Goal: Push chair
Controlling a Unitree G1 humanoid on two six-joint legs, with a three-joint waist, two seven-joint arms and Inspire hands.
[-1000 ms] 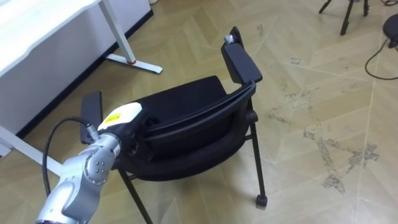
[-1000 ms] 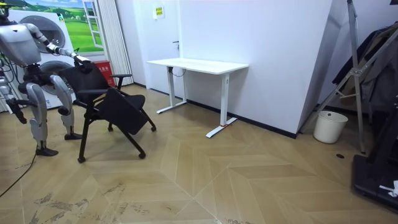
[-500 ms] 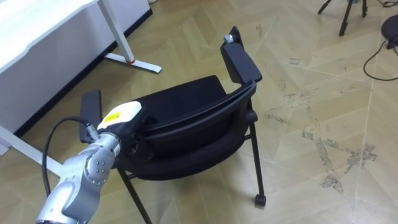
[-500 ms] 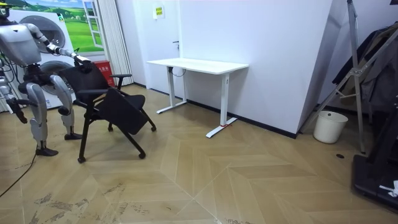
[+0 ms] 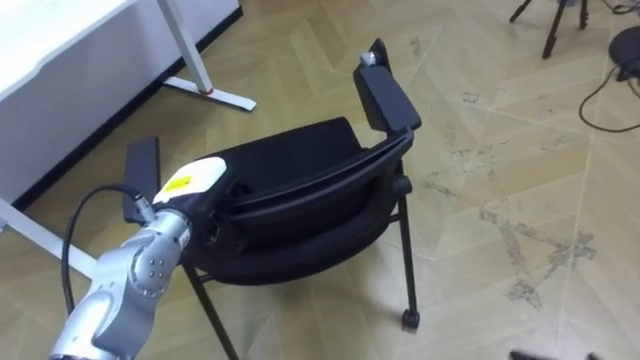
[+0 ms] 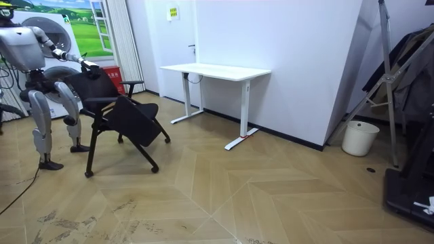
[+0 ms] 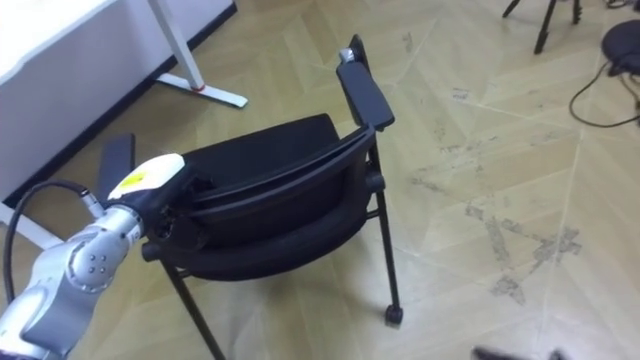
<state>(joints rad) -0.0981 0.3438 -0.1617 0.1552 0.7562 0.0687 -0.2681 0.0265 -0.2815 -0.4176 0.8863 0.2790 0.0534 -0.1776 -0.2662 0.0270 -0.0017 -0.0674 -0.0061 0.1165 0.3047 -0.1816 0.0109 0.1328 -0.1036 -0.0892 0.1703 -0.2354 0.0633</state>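
— wooden floor [image 5: 500,120] all round, white desk [image 5: 45,35] in the upper left. where's the chair [image 5: 290,160]?
— mid-frame, on the floor, apart from the desk, backrest toward the lower edge.
— and the left hand [image 5: 195,180]?
— lower left, at the backrest's left end. its fingers are lost against the black, so i can't tell whether they grip.

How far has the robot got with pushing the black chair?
It has started but not finished. Done: the robot stands behind the chair, its left hand on top of the backrest. In hand: getting hold of the chair for the push, though I can't see how its fingers hold. Left: the chair sits out on the wooden floor, apart from the white desk, probably where it belongs.
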